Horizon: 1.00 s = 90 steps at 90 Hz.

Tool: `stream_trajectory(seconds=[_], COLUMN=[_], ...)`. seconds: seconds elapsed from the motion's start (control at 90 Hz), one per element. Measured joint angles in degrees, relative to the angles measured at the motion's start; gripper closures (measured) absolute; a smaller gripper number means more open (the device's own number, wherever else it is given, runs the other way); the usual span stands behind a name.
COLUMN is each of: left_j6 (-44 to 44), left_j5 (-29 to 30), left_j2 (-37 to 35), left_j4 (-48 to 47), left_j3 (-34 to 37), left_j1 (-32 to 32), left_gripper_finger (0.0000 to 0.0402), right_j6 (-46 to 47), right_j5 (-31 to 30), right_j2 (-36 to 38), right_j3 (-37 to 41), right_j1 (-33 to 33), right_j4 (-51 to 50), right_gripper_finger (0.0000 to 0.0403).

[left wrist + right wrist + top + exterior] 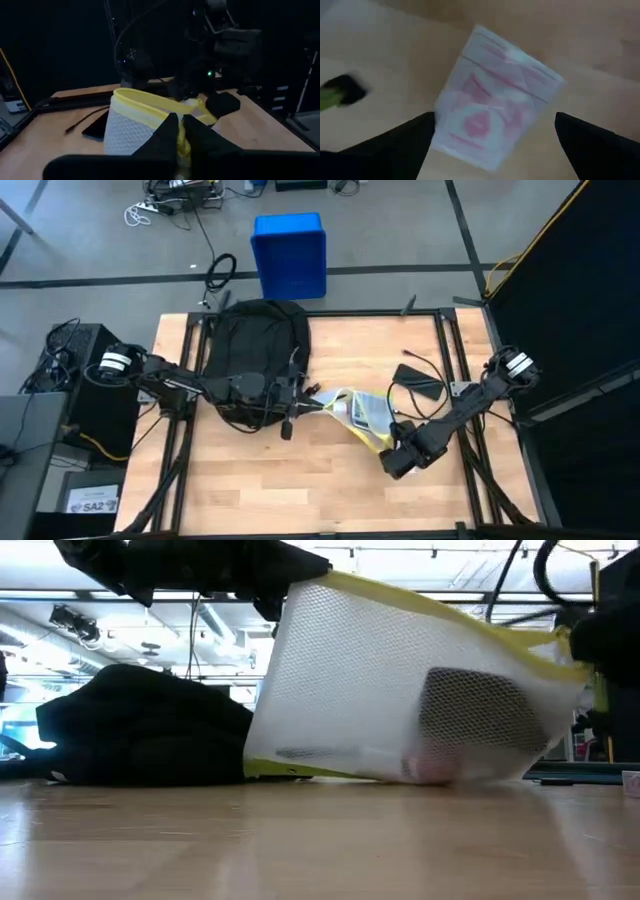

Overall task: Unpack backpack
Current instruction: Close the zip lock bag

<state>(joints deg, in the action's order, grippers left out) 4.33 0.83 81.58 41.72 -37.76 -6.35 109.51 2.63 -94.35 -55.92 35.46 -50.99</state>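
The black backpack [255, 340] lies at the table's far left, resting flat on the wood. My left gripper [308, 402] is just right of it, shut on a white mesh pouch with yellow trim [355, 415]. A grey object [480, 705] shows inside the pouch. My right gripper [398, 463] hovers at the pouch's near right end, fingers wide open. In the right wrist view a white and pink packet [495, 112] lies between the two open fingers, apart from both. My left gripper pinches the pouch's yellow trimmed edge [184, 140] between its two fingers, at the end nearest the backpack. The fingers reach in level from the table's left. The pouch is drawn to a point at the hold, and its lower edge [290, 770] rests on the table.
A black phone [420, 380] with a cable lies on the table's far right. A blue bin [290, 255] stands on the floor beyond the far edge. A black box [80, 370] stands off the left edge. Bare wood spreads along the near side.
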Motion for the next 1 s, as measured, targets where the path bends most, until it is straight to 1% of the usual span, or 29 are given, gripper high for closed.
stream_trajectory(seconds=[0.178,0.311,0.4,0.456,0.511,0.667,0.789,0.889,1.0], left_j6=[0.0,-0.1,-0.1,-0.1,-0.1,-0.1,-0.7,-1.0,-1.4], left_j5=[0.1,0.2,0.2,0.2,0.2,0.2,0.2,0.2,0.2], left_j2=[0.0,0.0,0.0,0.0,0.0,0.0,0.0,0.0,0.0], left_j4=[-0.1,-0.2,-0.4,-0.4,-0.4,-0.4,-0.5,-0.7,-1.0], left_j3=[0.0,0.0,0.0,0.0,0.0,0.0,0.0,0.0,0.0], left_j1=[0.0,0.0,0.0,0.0,0.0,0.0,0.0,0.0,0.0], left_gripper_finger=[0.0402,0.0402,0.0402,0.0402,0.0402,0.0402,0.0402,0.0402,0.0402], right_j6=[0.9,3.3,3.1,2.0,0.3,-4.0,-4.8,-4.8,-4.8], right_j5=[-0.4,0.6,1.2,1.3,1.7,4.1,5.1,4.5,0.0], right_j2=[0.0,0.4,0.4,0.4,0.2,0.1,0.4,1.2,4.3], right_j3=[4.6,8.2,9.3,9.3,8.9,7.7,7.8,6.8,2.3], right_j1=[-1.1,-1.1,-1.1,-1.0,-1.0,-0.5,0.2,0.8,2.5], right_j4=[11.2,14.6,15.2,15.1,14.4,12.1,12.2,12.8,14.1], right_gripper_finger=[0.0014,0.0009,0.0013,0.0024,0.0043,0.0132,0.0132,0.0132,0.0132])
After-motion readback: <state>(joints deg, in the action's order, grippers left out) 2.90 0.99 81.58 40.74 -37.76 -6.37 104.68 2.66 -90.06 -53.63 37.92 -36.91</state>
